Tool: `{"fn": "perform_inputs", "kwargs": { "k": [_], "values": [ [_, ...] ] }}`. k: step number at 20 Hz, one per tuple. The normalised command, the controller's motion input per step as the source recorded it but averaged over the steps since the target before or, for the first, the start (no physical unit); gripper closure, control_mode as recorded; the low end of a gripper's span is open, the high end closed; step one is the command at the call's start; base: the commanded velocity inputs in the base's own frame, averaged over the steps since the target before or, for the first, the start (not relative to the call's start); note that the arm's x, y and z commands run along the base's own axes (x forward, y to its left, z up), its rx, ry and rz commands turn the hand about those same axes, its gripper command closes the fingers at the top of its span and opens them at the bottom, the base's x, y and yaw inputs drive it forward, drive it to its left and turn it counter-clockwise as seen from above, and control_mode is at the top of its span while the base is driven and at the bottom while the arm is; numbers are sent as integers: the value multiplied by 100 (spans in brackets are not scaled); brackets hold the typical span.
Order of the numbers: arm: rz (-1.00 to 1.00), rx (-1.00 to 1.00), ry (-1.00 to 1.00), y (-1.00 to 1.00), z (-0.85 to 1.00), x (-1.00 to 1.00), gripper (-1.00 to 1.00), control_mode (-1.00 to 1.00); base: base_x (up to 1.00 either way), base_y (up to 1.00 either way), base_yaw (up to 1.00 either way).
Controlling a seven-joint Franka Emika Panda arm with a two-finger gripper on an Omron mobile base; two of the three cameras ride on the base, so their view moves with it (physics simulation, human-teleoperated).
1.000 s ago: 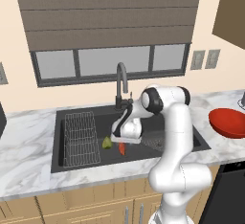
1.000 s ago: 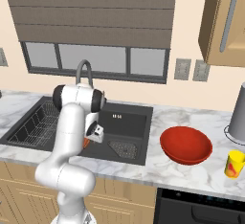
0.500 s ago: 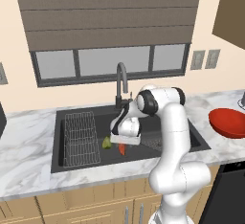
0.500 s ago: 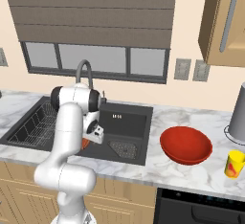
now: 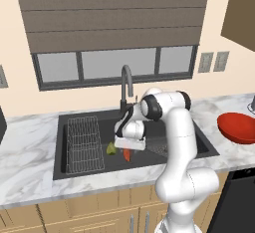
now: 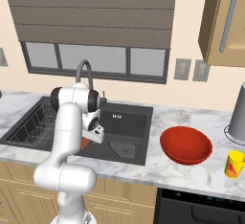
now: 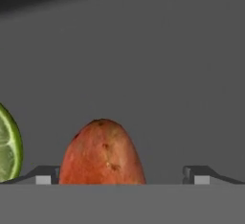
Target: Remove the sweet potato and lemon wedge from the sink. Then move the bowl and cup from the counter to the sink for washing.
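Orange-red sweet potato (image 7: pixel 102 152) lies on the dark sink (image 5: pixel 74 169) floor, right between the gripper (image 7: pixel 122 176) tips, jaws spread wide, nothing clamped — lined up for a grab, probably not touching yet, hard to tell. Lemon wedge (image 7: pixel 8 149) sits just beside it, outside the fingers, so it likely gets left for later. Red bowl (image 6: pixel 185 145) and yellow cup (image 6: pixel 234 163) wait on the counter (image 6: pixel 158 168), well apart from the basin.
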Motion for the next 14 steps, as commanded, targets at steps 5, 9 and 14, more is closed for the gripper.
{"fn": "perform_inputs", "kwargs": {
  "k": [5,9,14],
  "values": [
    [-2,0,16,1,-16,-5,100,-100,0,0,0],
    [-1,0,12,0,-14,-13,100,-100,0,0,0],
    [-2,0,3,0,-11,-19,100,-100,0,0,0]
  ]
}}
